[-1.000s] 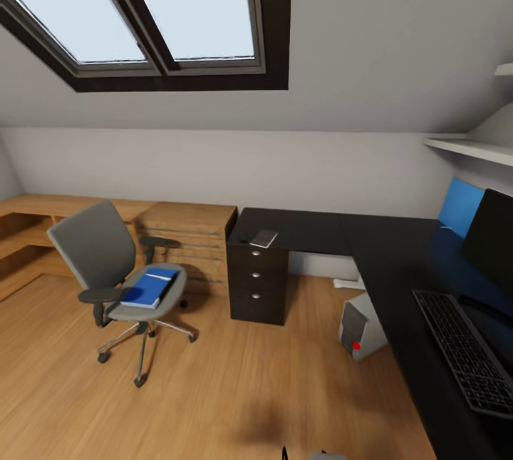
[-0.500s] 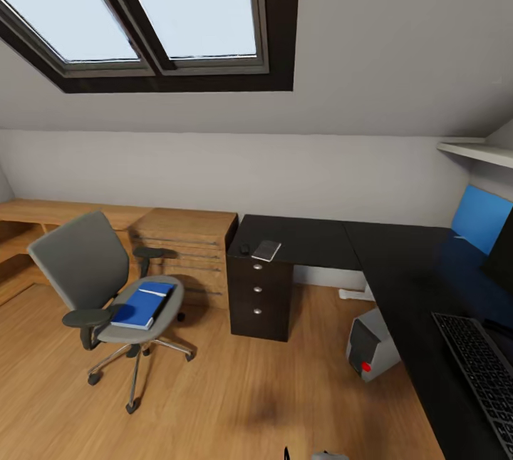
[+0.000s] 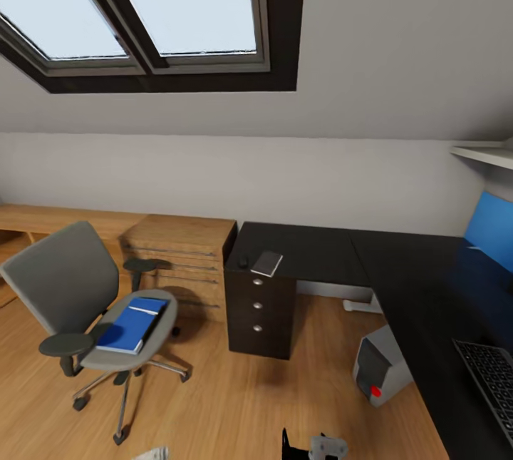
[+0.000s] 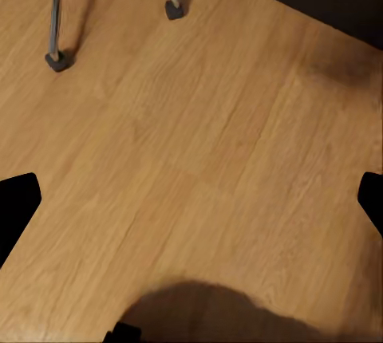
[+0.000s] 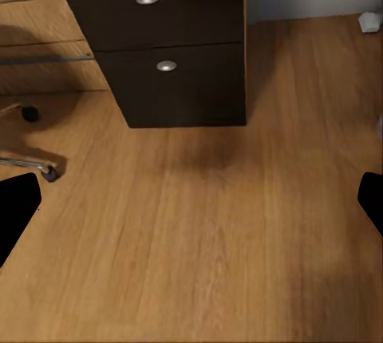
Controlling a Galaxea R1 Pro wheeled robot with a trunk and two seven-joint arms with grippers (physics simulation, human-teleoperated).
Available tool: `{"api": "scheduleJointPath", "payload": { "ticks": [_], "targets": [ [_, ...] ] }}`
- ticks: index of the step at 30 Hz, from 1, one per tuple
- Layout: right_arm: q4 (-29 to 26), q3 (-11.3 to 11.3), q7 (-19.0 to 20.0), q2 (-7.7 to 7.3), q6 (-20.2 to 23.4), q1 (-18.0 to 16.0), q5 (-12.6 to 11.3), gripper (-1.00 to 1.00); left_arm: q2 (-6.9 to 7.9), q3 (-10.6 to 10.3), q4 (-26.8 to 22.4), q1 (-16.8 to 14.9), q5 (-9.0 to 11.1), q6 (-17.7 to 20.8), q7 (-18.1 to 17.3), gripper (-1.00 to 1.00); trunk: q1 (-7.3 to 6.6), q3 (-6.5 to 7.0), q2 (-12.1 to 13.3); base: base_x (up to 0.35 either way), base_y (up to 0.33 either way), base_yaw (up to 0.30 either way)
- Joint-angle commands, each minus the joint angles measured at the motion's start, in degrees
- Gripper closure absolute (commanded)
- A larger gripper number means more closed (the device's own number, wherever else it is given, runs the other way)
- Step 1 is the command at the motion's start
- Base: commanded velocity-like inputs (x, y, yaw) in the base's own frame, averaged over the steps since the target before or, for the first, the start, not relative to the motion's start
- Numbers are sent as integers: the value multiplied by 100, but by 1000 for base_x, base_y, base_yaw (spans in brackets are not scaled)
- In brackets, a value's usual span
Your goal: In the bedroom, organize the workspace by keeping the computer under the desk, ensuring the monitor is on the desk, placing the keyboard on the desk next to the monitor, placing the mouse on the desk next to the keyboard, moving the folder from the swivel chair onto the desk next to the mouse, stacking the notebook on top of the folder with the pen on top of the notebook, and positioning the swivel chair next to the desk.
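Roll up square to the swivel chair point(image 3: 78, 303) — both pincers spread, empty — and approach the folder point(image 3: 132, 314) from above.

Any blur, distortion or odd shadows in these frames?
Head view: sharp, wide-angle stretch at the edges, bright skylight, soft shadow under the swivel chair. Left wrist view: dark shadow blob on the wood floor. Right wrist view: faint shadow before the drawer unit.

You have no readable text, label, brand, number or sign anywhere here. The keyboard point(image 3: 493, 381) at four o'clock in the head view shows keys too small to read, and the blue folder point(image 3: 133, 323) on the swivel chair point(image 3: 68, 289) bears no legible lettering.
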Motion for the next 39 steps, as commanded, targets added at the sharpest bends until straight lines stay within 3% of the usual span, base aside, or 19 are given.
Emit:
{"api": "scheduleJointPath", "payload": {
  "ticks": [1,2,4,5,6,8,9,11,13,15,16,17,19,20,23,26,33,39],
  "targets": [
    [-59,45,-128,-11,-4,-34,-30,-100,15,-17,-288,-4,33,312,63,-100,6,-11,-9,332,0,0],
    [-89,43,-187,-14,3,-57,-31,-100,18,-9,-426,-4,33,459,68,-100,6,-11,-9,332,0,0],
    [-291,41,-599,-18,129,-238,-36,-100,26,98,-1156,-4,33,1113,91,-100,6,-11,-9,332,0,0],
    [-592,41,-919,-23,591,-395,-36,-100,33,285,-1810,-4,37,1612,100,-100,6,-11,-9,332,0,0],
    [-687,41,-980,-24,782,-432,-35,-100,34,348,-1992,-4,40,1768,101,-100,6,-11,-9,332,0,0],
    [-1128,38,-1184,-36,1774,-592,-30,-100,28,668,-2729,-4,50,2566,107,-100,6,-11,-9,332,0,0],
    [-1253,37,-1228,-48,2050,-635,-29,-100,21,754,-2886,-2,54,2786,110,-100,6,-11,-9,332,0,0],
    [-1925,35,-1416,-149,3317,-857,-27,-100,-17,1013,-3363,-15,63,3643,130,-100,6,-11,-9,332,0,0],
    [-2356,31,-1499,-194,3927,-1007,-25,-100,-54,1078,-3478,-111,70,3879,135,-100,6,-11,-9,332,0,0],
    [-2884,-145,-1661,-244,4837,-1394,-25,-100,-85,1151,-3549,-350,83,4063,152,-100,6,-11,-9,333,0,0],
    [-2942,-220,-1687,-250,5024,-1498,-27,-100,-86,1175,-3558,-390,87,4082,155,-100,6,-11,-9,333,0,0],
    [-3025,-398,-1722,-258,5380,-1719,-33,-100,-84,1246,-3578,-447,97,4112,159,-100,6,-11,-9,333,0,0],
    [-3075,-607,-1740,-263,5684,-1934,-37,-100,-83,1348,-3591,-484,111,4133,162,-100,6,-11,-9,333,0,0],
    [-3107,-826,-1752,-267,5913,-2115,-39,-100,-88,1454,-3596,-509,122,4146,164,-100,6,-11,-9,333,0,0],
    [-3146,-1204,-1768,-271,6216,-2359,-42,-100,-99,1601,-3595,-540,137,4157,166,-100,6,-11,-9,329,0,0],
    [-3157,-1352,-1768,-276,6306,-2451,-41,-100,-110,1669,-3593,-554,116,4152,167,-100,6,-11,-9,176,0,0],
    [-3203,-1347,-1779,-248,6288,-2438,-20,-100,-96,1693,-3593,-557,79,4130,167,-100,6,-11,-9,95,0,8],
    [-3189,-1346,-1767,-246,6286,-2436,-26,-100,-100,1685,-3589,-558,82,4126,167,-100,6,-11,-9,317,0,235]
  ]
}}
